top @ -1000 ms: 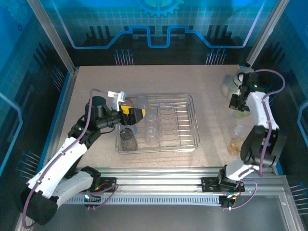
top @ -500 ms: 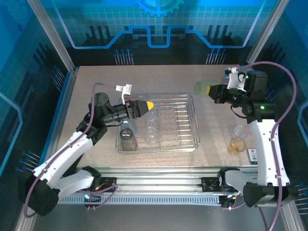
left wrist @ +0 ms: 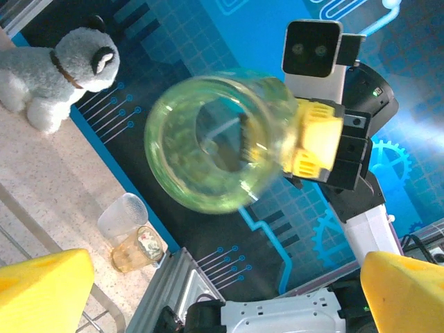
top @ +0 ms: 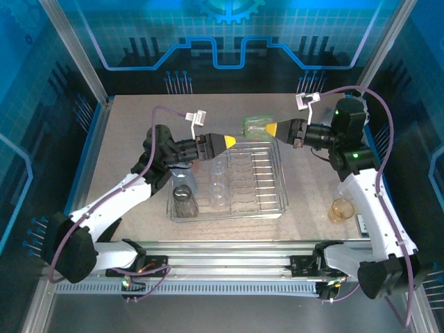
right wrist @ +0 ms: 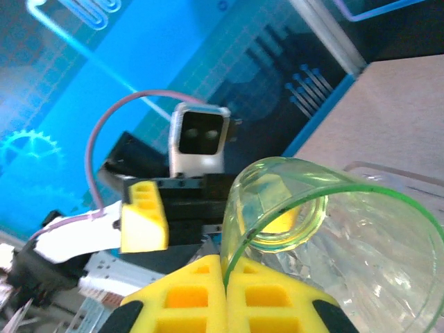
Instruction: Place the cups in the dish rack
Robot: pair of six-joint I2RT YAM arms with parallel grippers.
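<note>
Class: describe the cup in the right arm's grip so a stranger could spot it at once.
Start at the wire dish rack. By its far edge the right pincer holds the green cup in the air, on its side. It alone is green and lifted: the grey cup and clear cup sit in the rack, the amber cup on the table.

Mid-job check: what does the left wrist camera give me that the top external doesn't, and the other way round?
Left wrist adds: the plush toy by the wall, a clear cup beside the amber cup, and a look straight at the base of the green cup. Top external adds: the inside of the dish rack, with a grey cup standing in its near left corner. Shared: the green cup pinched by the right gripper, the open left gripper facing it, and the amber cup on the table.
</note>
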